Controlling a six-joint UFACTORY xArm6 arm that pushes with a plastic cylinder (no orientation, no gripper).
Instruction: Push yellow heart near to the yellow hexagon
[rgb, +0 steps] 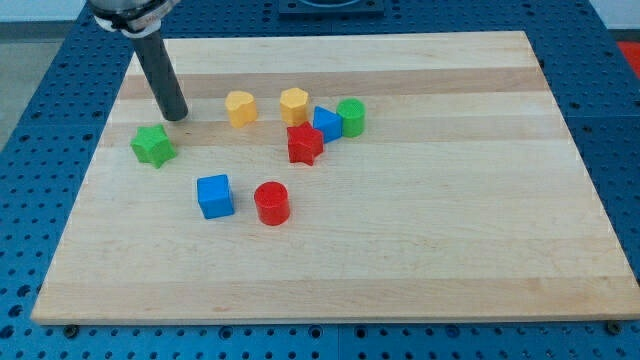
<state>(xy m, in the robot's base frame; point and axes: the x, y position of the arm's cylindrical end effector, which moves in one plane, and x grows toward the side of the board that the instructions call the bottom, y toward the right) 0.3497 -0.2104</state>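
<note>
Two yellow blocks sit near the board's top middle. The left one (240, 107) looks like the yellow heart, and the right one (294, 104) looks like the yellow hexagon. A small gap separates them. My tip (177, 117) rests on the board to the left of the heart, about a block's width away and not touching it. The green star (152, 145) lies just below and left of my tip.
A blue block (326, 123) and a green cylinder (351, 117) crowd the hexagon's right side, with a red star (305, 144) just below it. A blue cube (214, 195) and a red cylinder (271, 203) lie lower down. The wooden board (450, 230) ends at blue pegboard.
</note>
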